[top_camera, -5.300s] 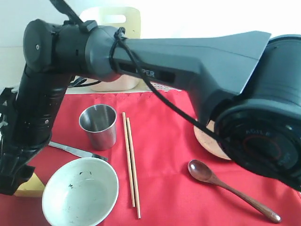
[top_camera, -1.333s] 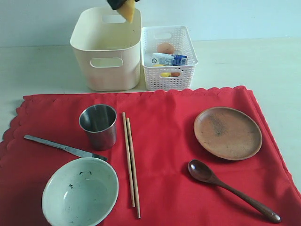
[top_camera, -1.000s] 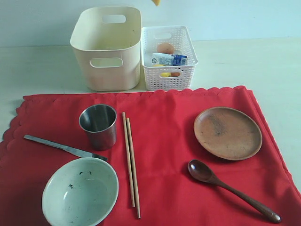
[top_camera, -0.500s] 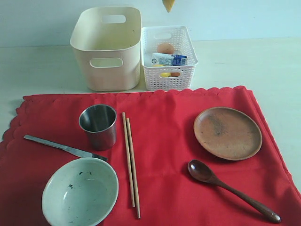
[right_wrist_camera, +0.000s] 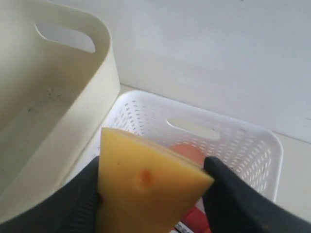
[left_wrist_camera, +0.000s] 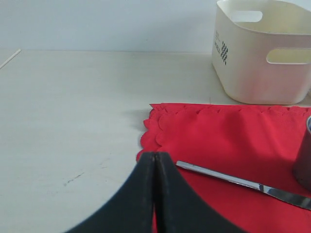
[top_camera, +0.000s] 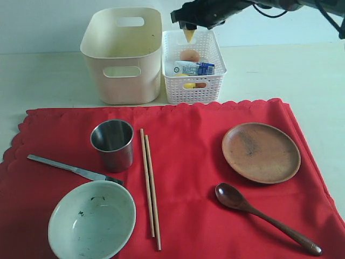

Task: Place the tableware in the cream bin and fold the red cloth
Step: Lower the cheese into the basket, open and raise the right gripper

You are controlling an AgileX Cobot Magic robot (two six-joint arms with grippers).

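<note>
Tableware is all outside the cream bin (top_camera: 124, 89) in the exterior view. The steel cup (top_camera: 112, 144), chopstick pair (top_camera: 150, 186), knife (top_camera: 73, 169) and speckled bowl (top_camera: 91, 220) lie on the red cloth (top_camera: 194, 129) in front of the bin. The brown plate (top_camera: 261, 152) and wooden spoon (top_camera: 264, 216) lie farther from it on the same cloth, which is spread flat. The right gripper (top_camera: 188, 26) hangs above the white lattice basket (top_camera: 194, 93), which stands just beside the bin, and it carries a cheese wedge (top_camera: 189, 36).

In the left wrist view, the left gripper (left_wrist_camera: 154, 160) has its jaws pressed together on nothing. It sits off the cloth's scalloped corner, well apart from the bin, with the knife's blade just beyond its tip.

In the right wrist view, the right jaws pinch the wedge by its two flat faces. The basket's far wall and something orange inside show behind it, and the bin's rim is close alongside.

The step in hand looks like clearing the food away before the tableware. To do it well, centre the wedge over the basket, away from the bin's rim. Then lower it before parting the jaws, so it settles beside the contents rather than dropping onto them.
</note>
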